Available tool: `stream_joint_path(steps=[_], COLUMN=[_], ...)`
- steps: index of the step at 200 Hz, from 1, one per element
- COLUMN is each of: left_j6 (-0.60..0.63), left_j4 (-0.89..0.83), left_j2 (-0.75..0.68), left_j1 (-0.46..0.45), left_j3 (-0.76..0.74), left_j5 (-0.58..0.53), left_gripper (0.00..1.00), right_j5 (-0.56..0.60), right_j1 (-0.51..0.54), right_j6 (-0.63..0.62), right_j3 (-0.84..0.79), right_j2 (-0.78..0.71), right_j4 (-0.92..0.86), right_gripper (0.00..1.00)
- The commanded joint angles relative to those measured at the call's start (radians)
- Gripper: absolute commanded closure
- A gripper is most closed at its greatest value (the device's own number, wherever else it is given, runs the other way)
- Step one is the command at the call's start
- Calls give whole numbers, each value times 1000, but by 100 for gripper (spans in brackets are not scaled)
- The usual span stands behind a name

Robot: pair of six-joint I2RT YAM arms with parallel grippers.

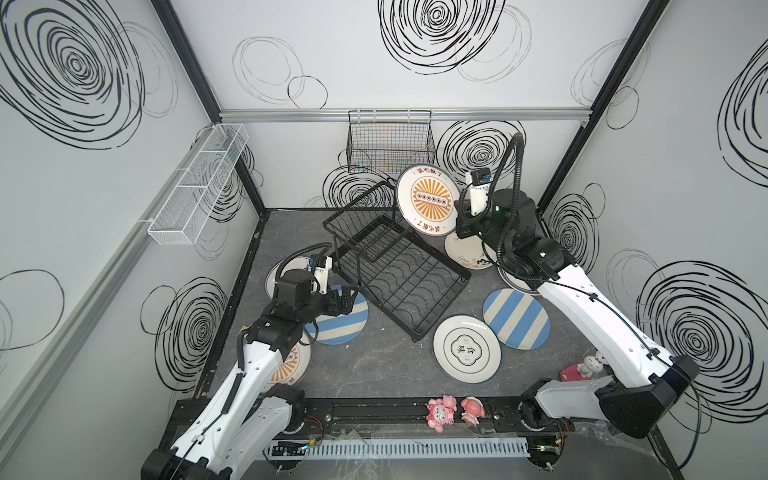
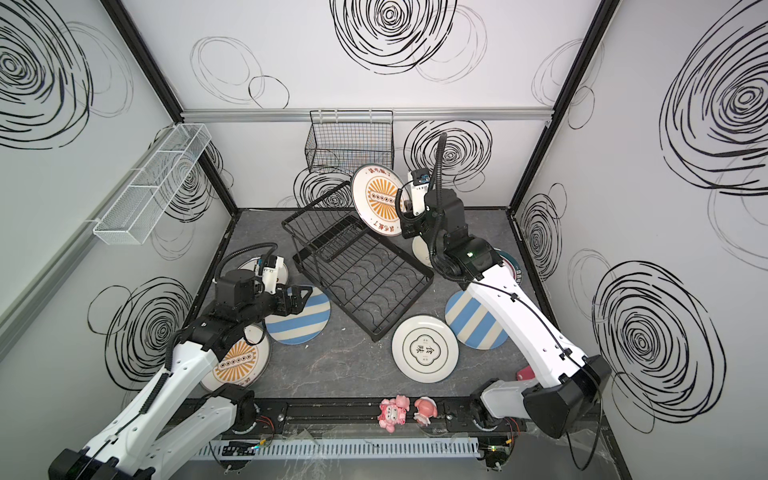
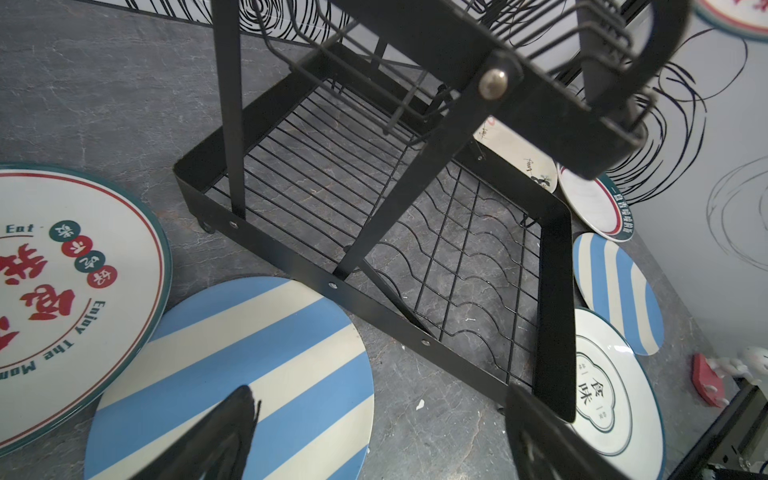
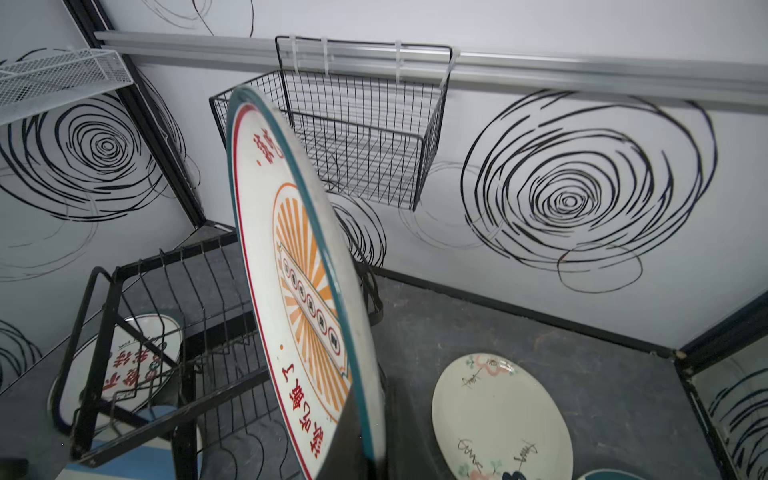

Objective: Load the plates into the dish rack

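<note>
The black wire dish rack (image 1: 442,307) stands empty mid-table, at an angle. My right gripper (image 1: 458,227) is shut on the lower rim of an orange sunburst plate (image 1: 428,199), held on edge above the rack's back right corner; in the right wrist view this plate (image 4: 299,291) fills the middle. My left gripper (image 1: 347,301) hovers open over a blue striped plate (image 1: 336,322) beside the rack's left side, its fingers (image 3: 232,432) apart and empty. Other plates lie flat: a striped one (image 1: 515,318), a green-medallion one (image 1: 465,349), one with drawings (image 1: 465,253), and a second sunburst one (image 1: 291,368) under the left arm.
A black grid basket (image 1: 390,145) hangs on the back wall just behind the raised plate. On the left wall hangs a white mesh basket (image 1: 199,183). Pink figurines (image 1: 440,411) sit at the front edge. Teal-rimmed plates lie partly under each arm.
</note>
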Motion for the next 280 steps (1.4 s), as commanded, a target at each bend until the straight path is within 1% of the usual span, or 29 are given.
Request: stream_joint_path(steps=[1, 27, 40, 51, 68, 81, 110, 215, 229, 280], left_j6=[26, 25, 22, 21, 21, 23, 24, 25, 24, 23], left_j4=[21, 22, 30, 38, 36, 29, 26, 25, 25, 25], left_j2=[1, 1, 2, 3, 6, 6, -2, 9, 9, 11], left_j1=[13, 19, 21, 24, 27, 30, 37, 48, 50, 55], left_j3=[16, 15, 13, 9, 11, 13, 11, 10, 10, 9], left_j5=[12, 13, 29, 48, 52, 49, 38, 48, 47, 52], left_gripper=[4, 4, 4, 4, 4, 4, 4, 4, 4, 4], right_j5=[68, 88, 58, 73, 67, 58, 81, 84, 96, 227], right_j1=[2, -3, -16, -16, -16, -16, -16, -7, 0, 48], right_j6=[-91, -133, -140, -146, -146, -141, -147, -157, -160, -196], right_j3=[63, 39, 39, 59, 86, 75, 47, 38, 36, 4], right_j2=[14, 45, 68, 97, 135, 142, 156, 224, 233, 265], right_j4=[194, 310, 346, 352, 360, 381, 416, 488, 497, 564], right_gripper=[100, 100, 100, 100, 100, 100, 100, 100, 100, 100])
